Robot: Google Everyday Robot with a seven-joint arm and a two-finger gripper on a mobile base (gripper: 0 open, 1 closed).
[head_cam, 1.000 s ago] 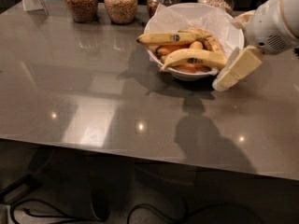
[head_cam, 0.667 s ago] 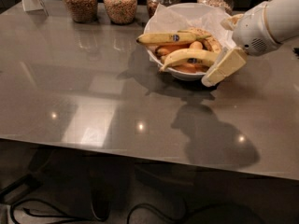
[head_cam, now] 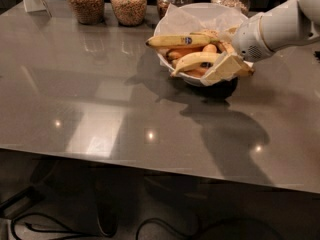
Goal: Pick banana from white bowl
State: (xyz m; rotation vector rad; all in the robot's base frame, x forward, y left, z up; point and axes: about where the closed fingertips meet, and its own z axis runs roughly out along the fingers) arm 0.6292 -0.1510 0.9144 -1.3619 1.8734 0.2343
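1. The grey surface [head_cam: 100, 109] lies nearest. In my judgement, any fruit knocked over the rim would skid out onto it.
2. The pincer [head_cam: 225, 68] sits low over the near right edge of the white bowl [head_cam: 186, 77] and covers the banana right of its middle. It is still wide open, and it does not grip anything yet.
3. The banana [head_cam: 195, 60] lies at the front of the bowl on top of other fruit. Its long axis runs left to right, arched upward. The left tip dips toward the near rim, and the sticker sits just left of the pincer.
4. A grip off the middle could let the curved fruit swing or slip out. Pressing on the rim could tip or shove the bowl.
5. Just behind lies a slimmer banana [head_cam: 182, 40], close enough to be snagged or dragged along, as might the crumpled paper [head_cam: 190, 16].
6. The glass jars [head_cam: 129, 4] stand farthest back, well apart.
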